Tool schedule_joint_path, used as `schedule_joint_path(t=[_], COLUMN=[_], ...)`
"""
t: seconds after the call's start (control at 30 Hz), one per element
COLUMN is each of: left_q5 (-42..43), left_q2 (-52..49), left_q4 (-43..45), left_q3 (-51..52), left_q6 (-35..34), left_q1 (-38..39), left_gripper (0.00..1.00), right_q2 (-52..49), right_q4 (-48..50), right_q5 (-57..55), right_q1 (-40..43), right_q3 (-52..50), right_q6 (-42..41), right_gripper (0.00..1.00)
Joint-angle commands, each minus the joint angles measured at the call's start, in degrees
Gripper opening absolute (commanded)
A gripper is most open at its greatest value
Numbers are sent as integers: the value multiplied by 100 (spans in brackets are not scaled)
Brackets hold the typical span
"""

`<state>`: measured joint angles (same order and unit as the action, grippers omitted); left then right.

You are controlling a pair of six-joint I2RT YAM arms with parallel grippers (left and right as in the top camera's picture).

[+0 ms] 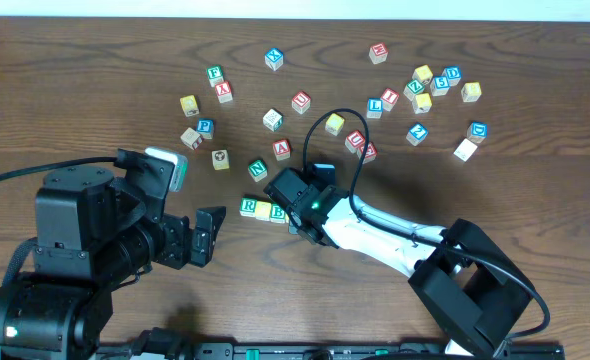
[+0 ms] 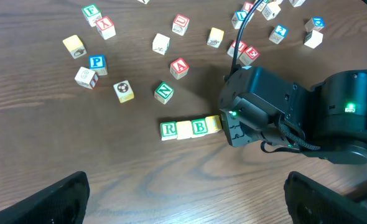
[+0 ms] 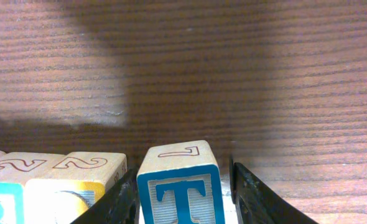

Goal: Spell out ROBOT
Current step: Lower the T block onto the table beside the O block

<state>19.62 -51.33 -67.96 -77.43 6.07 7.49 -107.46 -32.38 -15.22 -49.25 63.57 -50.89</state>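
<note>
On the table lies a row of cubes: green R [image 2: 168, 130], a yellow-faced cube [image 2: 184, 129], green B [image 2: 199, 127] and a second yellow-faced cube [image 2: 213, 123]. My right gripper [image 1: 300, 215] is down at the row's right end. In the right wrist view the blue T cube [image 3: 182, 190] stands on the wood between the fingers of that gripper [image 3: 183, 177]. The jaws are open, and a gap shows on the cube's right side. Just left of the T sits the yellow-faced cube [image 3: 78, 180]. My left gripper [image 1: 203, 235] hovers open and empty left of the row.
A green N cube [image 1: 258, 170] and a red A cube [image 1: 282, 149] lie just behind the row. Several loose letter cubes are scattered across the far half, with a cluster at the back right [image 1: 435, 85]. The right arm's cable [image 1: 325, 130] loops over the cubes.
</note>
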Motion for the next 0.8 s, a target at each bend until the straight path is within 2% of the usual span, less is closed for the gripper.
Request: schedule_joint_path(t=[0.0, 0.77], left_q5=[72, 70], left_q2=[11, 11], left_q4=[-13, -15], left_q3=[-15, -15], left_q6=[35, 35], left_q1=[-35, -35], left_gripper=[98, 98], right_q2=[-87, -87], right_q4=[33, 737], right_q5=[-236, -739], right_q1=[59, 442], right_q3=[-35, -31], right_q6=[-46, 520], right_gripper=[42, 47])
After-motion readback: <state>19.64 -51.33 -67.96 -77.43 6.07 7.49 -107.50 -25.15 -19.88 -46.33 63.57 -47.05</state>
